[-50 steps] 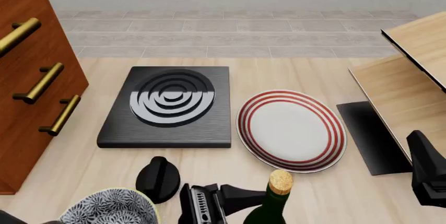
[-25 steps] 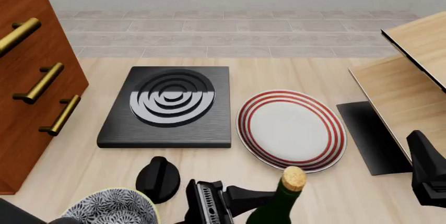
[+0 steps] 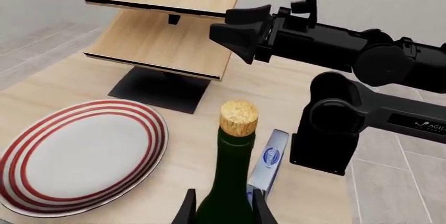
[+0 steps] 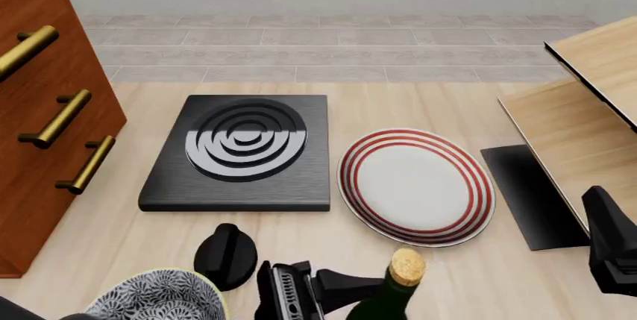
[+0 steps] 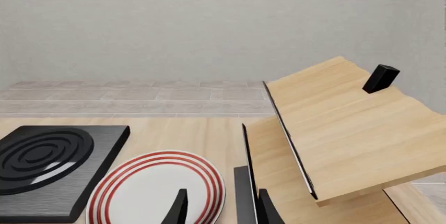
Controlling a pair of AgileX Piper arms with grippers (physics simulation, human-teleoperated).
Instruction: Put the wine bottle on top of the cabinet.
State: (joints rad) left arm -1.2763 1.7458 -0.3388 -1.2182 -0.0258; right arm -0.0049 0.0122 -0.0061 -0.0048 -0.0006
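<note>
Since a moment ago the wine bottle (image 4: 396, 290) swung back upright, my left fingers (image 3: 221, 208) clamped round its body (right ones empty, parted). Carrying it to the cabinet (image 4: 40, 111) at nine o'clock remains.

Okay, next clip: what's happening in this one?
The left gripper has its fingers on either side of the wine bottle, which it holds near the front edge of the table, just in front of the red-striped plate. The cabinet it is meant for stands at the far left, nothing visible on the corner of its top that shows. The right gripper is empty, off to the right by the light-wood shelf unit.
</note>
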